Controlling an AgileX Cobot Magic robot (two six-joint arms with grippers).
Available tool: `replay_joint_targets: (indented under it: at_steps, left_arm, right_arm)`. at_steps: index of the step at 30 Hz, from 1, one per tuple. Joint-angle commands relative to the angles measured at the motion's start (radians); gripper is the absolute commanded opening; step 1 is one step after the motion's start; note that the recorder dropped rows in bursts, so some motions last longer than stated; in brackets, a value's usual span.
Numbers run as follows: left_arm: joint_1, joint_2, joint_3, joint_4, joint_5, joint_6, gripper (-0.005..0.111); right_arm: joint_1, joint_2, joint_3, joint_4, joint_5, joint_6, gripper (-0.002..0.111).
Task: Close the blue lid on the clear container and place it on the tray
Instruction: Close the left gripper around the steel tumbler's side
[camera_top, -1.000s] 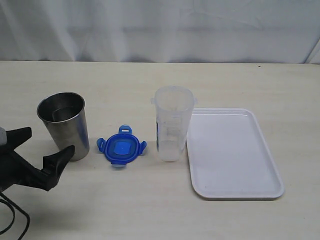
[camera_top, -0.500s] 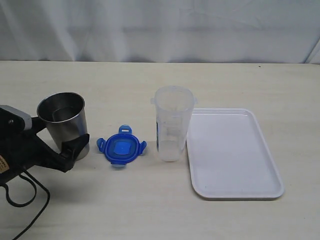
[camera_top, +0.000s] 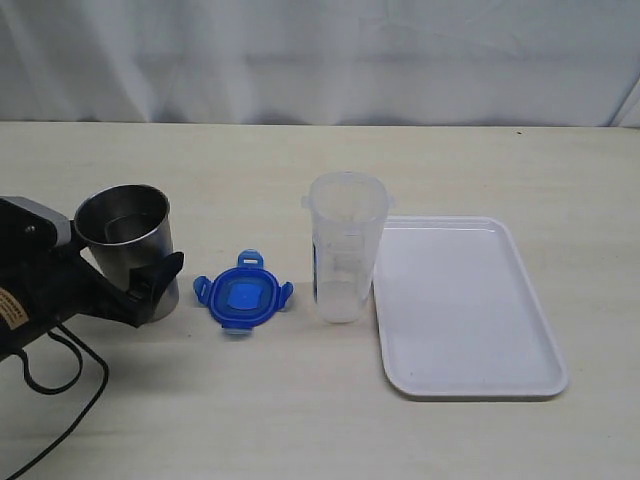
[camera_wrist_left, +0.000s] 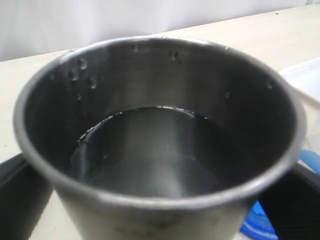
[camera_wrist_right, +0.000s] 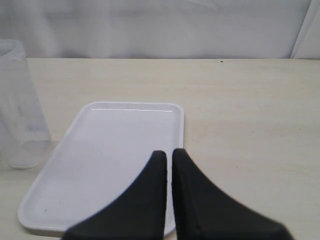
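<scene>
Two grippers — left gripper (camera_top: 128, 262) agape around cup (camera_top: 120, 215), left of frame — right gripper (camera_wrist_right: 168, 154) clenched, empty, tray (camera_wrist_right: 100, 150) beyond.

Steel cup (camera_top: 125, 240) standing between spread jaws of left pincer (camera_top: 140, 262), blocking path to blue lid (camera_top: 242, 298) just beyond. Narrow gap separating lid from clear container (camera_top: 345, 245). Container crowding near edge of tray (camera_top: 470, 320). Bench (camera_top: 300, 420) lying open along front, approach from above unobstructed.
</scene>
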Motion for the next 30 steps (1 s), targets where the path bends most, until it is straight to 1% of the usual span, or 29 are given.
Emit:
replay_joint_targets:
  at_steps: [1, 7, 17, 30]
  left_arm:
    - [0.001, 0.004, -0.019, 0.007, -0.010, -0.003, 0.103]
    - [-0.001, 0.004, -0.049, 0.023, -0.010, -0.006, 0.103]
    - [-0.001, 0.004, -0.049, 0.002, -0.010, -0.006, 0.103]
    - [-0.001, 0.004, -0.049, 0.022, -0.010, -0.006, 0.103]
  right_arm:
    - [-0.004, -0.004, 0.002, -0.002, 0.001, 0.000, 0.004]
    - [-0.004, -0.004, 0.002, -0.002, 0.001, 0.000, 0.004]
    - [-0.004, -0.004, 0.002, -0.002, 0.001, 0.000, 0.004]
    - [-0.004, -0.004, 0.002, -0.002, 0.001, 0.000, 0.004]
